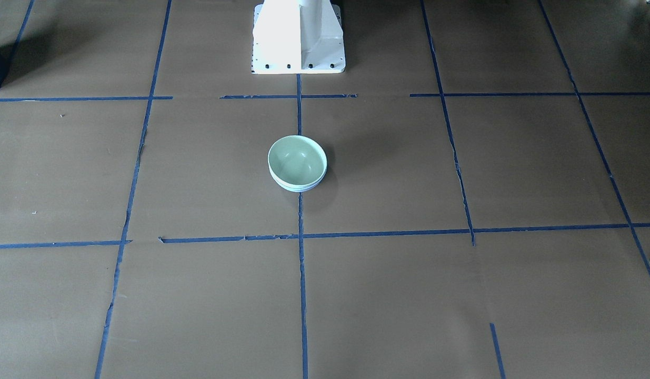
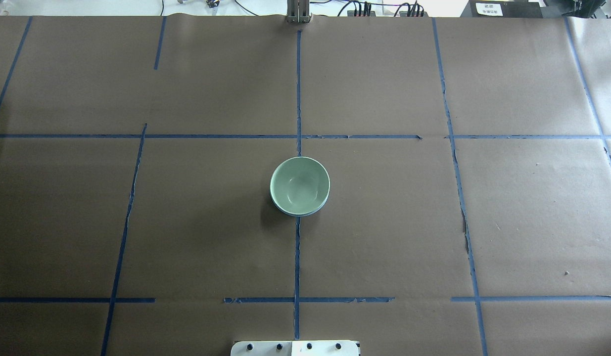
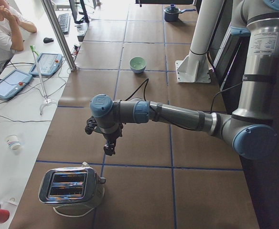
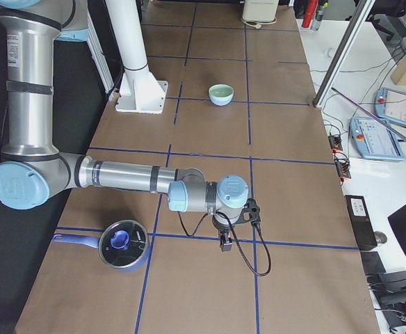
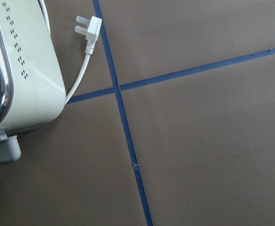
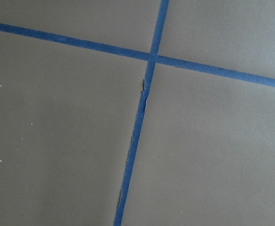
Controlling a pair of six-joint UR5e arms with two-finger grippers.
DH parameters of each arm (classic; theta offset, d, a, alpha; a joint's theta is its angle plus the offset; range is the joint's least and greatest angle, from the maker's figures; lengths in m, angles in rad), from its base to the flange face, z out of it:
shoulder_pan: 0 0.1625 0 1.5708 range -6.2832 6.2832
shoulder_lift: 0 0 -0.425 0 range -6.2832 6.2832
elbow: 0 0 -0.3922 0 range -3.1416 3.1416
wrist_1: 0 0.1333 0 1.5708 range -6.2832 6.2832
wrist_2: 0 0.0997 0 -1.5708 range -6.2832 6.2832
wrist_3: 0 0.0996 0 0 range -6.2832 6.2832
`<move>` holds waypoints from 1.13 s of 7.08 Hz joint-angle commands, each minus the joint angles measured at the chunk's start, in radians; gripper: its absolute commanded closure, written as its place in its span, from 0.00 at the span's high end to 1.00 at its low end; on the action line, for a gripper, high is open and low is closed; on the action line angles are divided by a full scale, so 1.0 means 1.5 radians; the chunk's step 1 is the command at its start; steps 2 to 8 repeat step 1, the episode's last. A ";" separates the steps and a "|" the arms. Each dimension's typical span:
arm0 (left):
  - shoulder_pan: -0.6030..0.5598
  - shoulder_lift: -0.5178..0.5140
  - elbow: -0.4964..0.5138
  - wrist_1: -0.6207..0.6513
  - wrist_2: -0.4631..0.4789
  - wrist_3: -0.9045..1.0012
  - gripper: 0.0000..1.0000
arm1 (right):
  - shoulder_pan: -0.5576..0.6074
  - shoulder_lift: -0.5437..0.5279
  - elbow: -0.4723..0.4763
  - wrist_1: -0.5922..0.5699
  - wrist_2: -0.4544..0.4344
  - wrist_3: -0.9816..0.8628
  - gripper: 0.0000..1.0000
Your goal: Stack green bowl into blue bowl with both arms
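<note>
Black fingers on the left gripper (image 3: 109, 149) are pointing down at the paper-covered table (image 2: 508, 222), far out to the left of the white pedestal base (image 1: 298, 37). Only a side view is showing them, so I cannot tell whether they are spread or pressed together. The right gripper (image 4: 224, 242) is hanging likewise, far out to the pedestal's right, and its fingers are just as impossible to judge. Neither wrist camera is catching any fingertip or bowl, only tape lines, bare paper and, in the left one, the toaster and its cord. A toaster (image 3: 72, 187) is standing farther from the pedestal than the left gripper, and a lidded pot (image 4: 123, 245) is sitting out beyond the right arm's elbow.

Directly in front of the pedestal, on the centre tape line, the green bowl (image 2: 299, 185) is sitting upright inside the blue bowl (image 1: 297, 188), of which only a thin rim is peeking out beneath. Both arms are standing well apart from the pair. Judging by this, the stacking is looking finished, with nothing obvious remaining.
</note>
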 commanded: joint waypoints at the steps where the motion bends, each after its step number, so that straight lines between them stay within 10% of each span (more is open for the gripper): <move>1: -0.001 -0.004 0.003 0.000 0.001 0.002 1.00 | 0.000 0.000 -0.001 0.000 0.001 0.000 1.00; 8: -0.001 -0.004 0.003 0.000 0.001 0.002 1.00 | 0.000 0.000 -0.001 0.000 0.001 0.000 1.00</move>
